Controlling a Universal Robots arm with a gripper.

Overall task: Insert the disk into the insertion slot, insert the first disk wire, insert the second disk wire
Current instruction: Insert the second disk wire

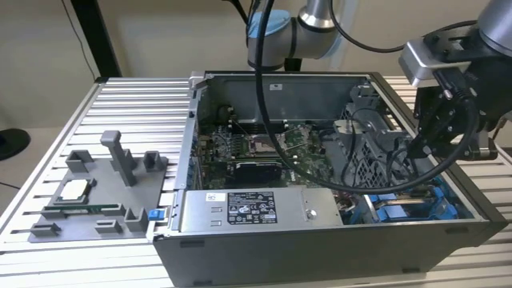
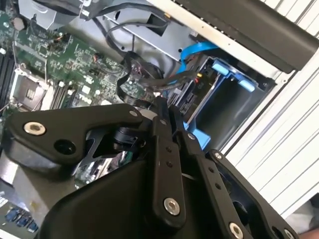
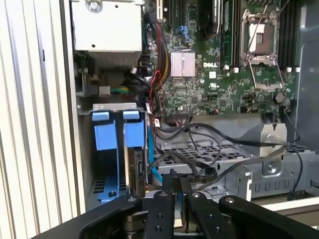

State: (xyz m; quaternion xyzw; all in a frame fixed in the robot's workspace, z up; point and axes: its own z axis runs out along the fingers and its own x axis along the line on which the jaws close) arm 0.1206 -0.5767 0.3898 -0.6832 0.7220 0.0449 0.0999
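Tool (image 3: 178, 186) fingers pressed together, arm holding them above the case just beside the insertion slot (image 3: 119, 154).

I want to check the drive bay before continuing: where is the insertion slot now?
The insertion slot sits in the open computer case's corner at the exterior view's right, beside the grey power supply box. In the first wrist view its blue rails stand next to the case wall.
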